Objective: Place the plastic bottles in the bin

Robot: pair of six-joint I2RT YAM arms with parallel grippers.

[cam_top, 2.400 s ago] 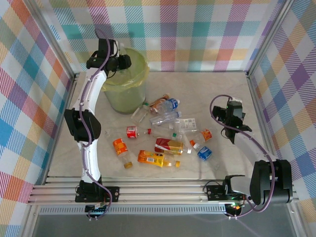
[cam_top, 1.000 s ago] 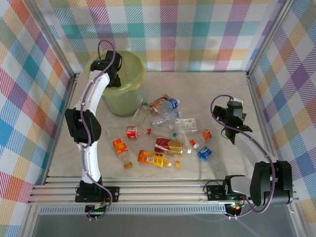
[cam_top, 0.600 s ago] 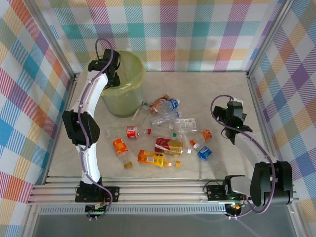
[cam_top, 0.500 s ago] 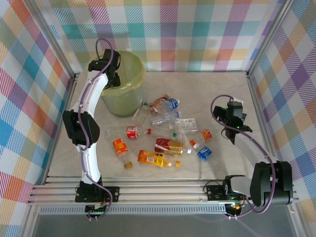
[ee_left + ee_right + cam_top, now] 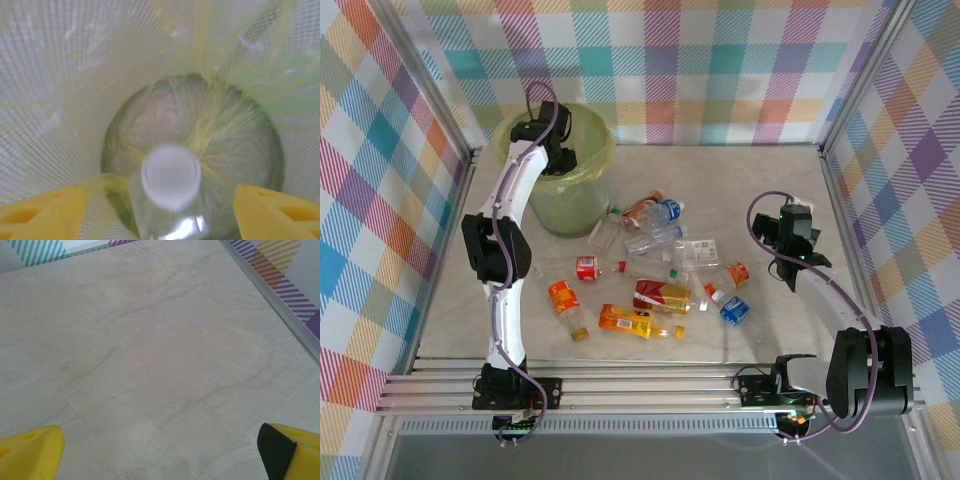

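Looking down inside the bin (image 5: pixel 60 75), everything's soft. The bottle (image 5: pixel 171 175) in there is a blur, just a whitish cap on a clear neck. The picture's bottom edge chops off its body, so there's no label to go by. Can't tell if it's touching the bin's floor either. That same edge trims the left gripper (image 5: pixel 160 212) down to two yellow fingers (image 5: pixel 40 212) in the corners.

From the top camera, the left arm (image 5: pixel 515 190) covers part of the bin's rim, and the fingertips are lost down in the mouth.

The plastic bottles (image 5: pixel 655 270) piled right of the bin overlap. The clear ones blend together, so they're too small to count or read.

Over at the right gripper (image 5: pixel 160 452), well right of the bin, only the fingertips poke in.
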